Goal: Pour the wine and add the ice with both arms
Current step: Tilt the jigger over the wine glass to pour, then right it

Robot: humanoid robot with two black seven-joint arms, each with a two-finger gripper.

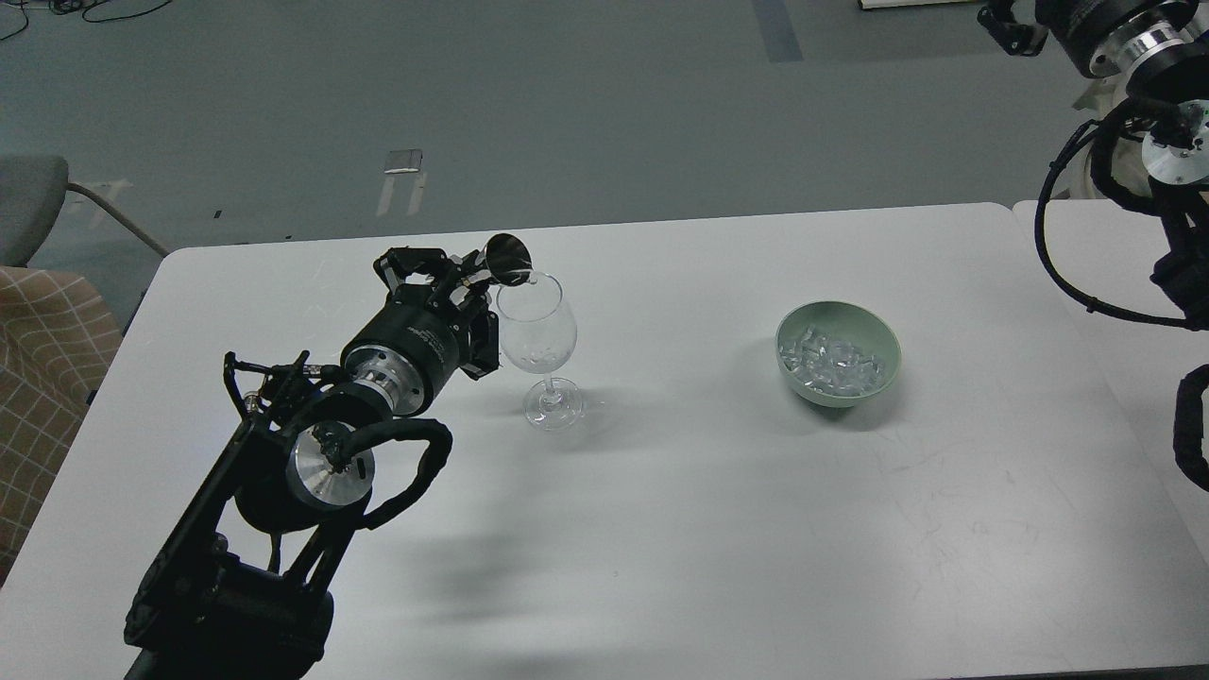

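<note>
A clear stemmed wine glass [536, 326] stands upright on the white table [680, 529]. My left gripper [465, 276] is shut on a small shiny metal measuring cup [507, 258], which is tilted with its mouth touching the glass's left rim. The wine is too clear to make out; only faint glints show low in the glass bowl. A pale green bowl [810, 389] to the right holds several pieces of ice [831, 364]. My right arm [1166, 142] hangs at the top right, far from the bowl. Its gripper [1007, 26] is cut by the frame edge.
A second white table [1105, 283] adjoins on the right under the right arm. A chair with a checked cushion [47, 359] stands off the table's left edge. Grey floor lies beyond the table's far edge.
</note>
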